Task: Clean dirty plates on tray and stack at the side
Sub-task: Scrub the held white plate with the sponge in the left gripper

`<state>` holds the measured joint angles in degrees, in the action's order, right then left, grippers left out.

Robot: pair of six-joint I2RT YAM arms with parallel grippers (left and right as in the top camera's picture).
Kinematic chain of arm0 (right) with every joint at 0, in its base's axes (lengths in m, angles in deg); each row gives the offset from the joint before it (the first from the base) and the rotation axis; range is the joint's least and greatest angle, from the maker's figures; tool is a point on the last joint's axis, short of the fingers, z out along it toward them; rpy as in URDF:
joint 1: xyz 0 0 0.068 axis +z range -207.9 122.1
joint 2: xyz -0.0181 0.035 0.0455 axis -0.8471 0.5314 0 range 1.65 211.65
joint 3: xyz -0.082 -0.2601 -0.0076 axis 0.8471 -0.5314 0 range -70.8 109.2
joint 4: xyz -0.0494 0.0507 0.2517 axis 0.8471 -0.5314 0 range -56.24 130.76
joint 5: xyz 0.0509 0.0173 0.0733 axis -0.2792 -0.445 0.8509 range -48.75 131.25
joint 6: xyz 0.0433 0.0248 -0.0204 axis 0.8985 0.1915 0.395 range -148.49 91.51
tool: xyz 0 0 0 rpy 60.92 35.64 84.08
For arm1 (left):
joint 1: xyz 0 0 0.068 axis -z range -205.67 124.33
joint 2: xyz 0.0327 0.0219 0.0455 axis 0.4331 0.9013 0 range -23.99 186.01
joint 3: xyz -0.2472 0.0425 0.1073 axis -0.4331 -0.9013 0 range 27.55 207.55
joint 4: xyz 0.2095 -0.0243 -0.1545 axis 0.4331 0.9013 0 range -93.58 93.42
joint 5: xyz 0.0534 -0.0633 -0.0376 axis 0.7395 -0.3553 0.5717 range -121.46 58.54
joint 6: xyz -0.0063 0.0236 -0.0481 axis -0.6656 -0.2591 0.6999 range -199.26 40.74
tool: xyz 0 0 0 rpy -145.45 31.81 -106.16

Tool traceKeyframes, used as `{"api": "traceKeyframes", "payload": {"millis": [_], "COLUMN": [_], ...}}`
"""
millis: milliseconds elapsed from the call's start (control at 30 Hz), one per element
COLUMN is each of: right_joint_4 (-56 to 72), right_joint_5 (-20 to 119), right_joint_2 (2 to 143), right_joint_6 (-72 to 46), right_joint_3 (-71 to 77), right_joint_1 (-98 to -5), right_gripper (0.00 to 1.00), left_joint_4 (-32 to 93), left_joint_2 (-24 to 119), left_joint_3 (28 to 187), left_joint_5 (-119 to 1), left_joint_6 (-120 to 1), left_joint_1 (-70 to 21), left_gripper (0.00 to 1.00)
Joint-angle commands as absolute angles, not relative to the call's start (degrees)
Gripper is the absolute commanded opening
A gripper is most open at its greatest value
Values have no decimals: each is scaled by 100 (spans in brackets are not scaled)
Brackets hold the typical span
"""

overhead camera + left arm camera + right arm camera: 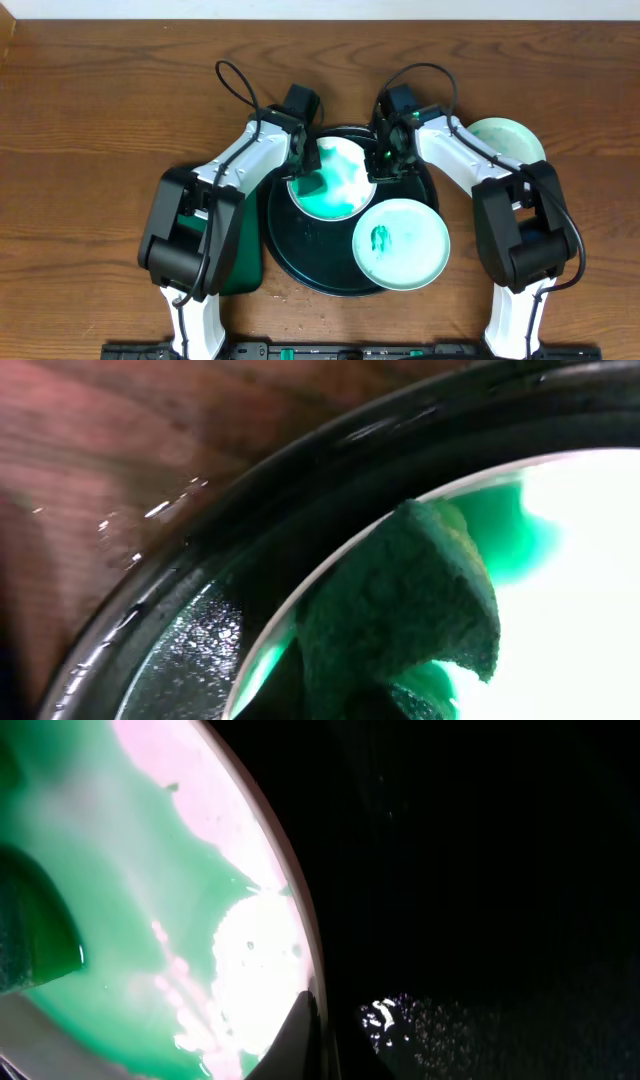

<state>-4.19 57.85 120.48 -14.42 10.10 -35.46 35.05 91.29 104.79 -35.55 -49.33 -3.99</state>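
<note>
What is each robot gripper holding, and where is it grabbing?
The left gripper holds a dark green scrubbing sponge by its near end. The right gripper pinches the green-smeared round white plate by its rim.

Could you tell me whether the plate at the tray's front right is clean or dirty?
Dirty: the front plate shows a teal-green smear left of its centre.

The right arm [468, 152] hides part of the outer plate [510, 138].

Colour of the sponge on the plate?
Dark green sponge; the left wrist view shows it best.
</note>
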Motion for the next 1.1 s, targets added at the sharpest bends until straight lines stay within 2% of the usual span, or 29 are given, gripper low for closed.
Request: {"api": "traceKeyframes", "payload": {"millis": [0, 133, 367, 533, 833, 1067], "right_joint_4": [-596, -596, -600, -600, -616, -642], "right_joint_5": [5475, 5477, 5477, 5477, 5477, 5477], "right_joint_2": [12264, 12264, 12264, 12264, 12264, 12264], "right_joint_6": [-1525, -1525, -1525, -1525, -1525, -1525], "right_joint_3": [901, 901, 901, 901, 901, 901], "right_joint_1": [-3557, -3555, -3550, -3550, -3550, -3550], "right_gripper": [1, 1, 1, 1, 1, 1], "left_joint_4": [4012, 4206, 3994, 3605, 3157, 2926], "left_joint_2": [9591, 9591, 9591, 9591, 9591, 9586], "left_joint_3": [10066, 10066, 10066, 10066, 10066, 10068], "left_joint_5": [-2130, -2696, -4486, -5391, -6191, -6364], "left_joint_6": [-5112, -5493, -6443, -6502, -6395, -6400], "left_joint_1": [-579, -373, 86, 390, 591, 586], "left_gripper": [7, 7, 7, 7, 7, 7]}}
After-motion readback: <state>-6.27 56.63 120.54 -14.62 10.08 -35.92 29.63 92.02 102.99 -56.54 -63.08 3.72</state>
